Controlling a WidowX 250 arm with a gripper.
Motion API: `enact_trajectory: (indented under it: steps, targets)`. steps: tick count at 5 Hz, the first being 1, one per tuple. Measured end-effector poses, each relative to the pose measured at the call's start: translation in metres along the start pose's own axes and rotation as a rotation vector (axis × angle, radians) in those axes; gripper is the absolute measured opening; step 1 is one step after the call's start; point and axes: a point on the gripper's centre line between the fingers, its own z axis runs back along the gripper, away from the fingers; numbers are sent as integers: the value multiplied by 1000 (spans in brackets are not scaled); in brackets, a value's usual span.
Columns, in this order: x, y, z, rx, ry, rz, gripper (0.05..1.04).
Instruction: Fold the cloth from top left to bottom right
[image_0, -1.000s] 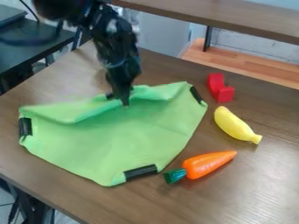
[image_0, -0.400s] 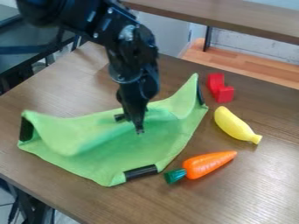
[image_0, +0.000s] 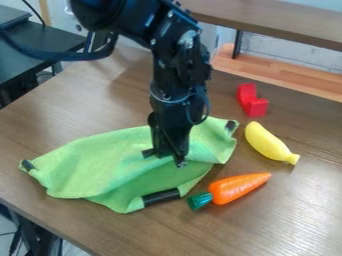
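The black gripper (image_0: 165, 159) hangs down over the right-centre part of the green cloth (image_0: 100, 162), its tips at the cloth's surface. The cloth's upper part is folded over toward the lower right, with its back edge running from the left corner to the right corner. Black patches show at the left, right and bottom corners; the bottom one lies flat on the table. Where the cloth meets the gripper tips, the folded corner is hidden, and I cannot tell how firmly it is held.
To the right of the cloth lie a red block (image_0: 252, 100), a yellow banana (image_0: 270, 143) and an orange carrot (image_0: 238, 188) with a green top. The carrot's top is close to the cloth's bottom corner. All rest on the brown table (image_0: 294, 220).
The gripper has moved toward the lower right, carrying the cloth's upper part along. The raised left and right sides have dropped.
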Motion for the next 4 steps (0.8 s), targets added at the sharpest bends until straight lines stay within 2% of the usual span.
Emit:
enact_trajectory:
  steps: [1,2,3,4]
  targets:
    - [2,5,5,-51,26,41,449]
    - [3,21,16,-94,23,82,752]
    - [2,44,36,-161,-7,134,983]
    - [-2,82,61,-148,-45,223,1001]
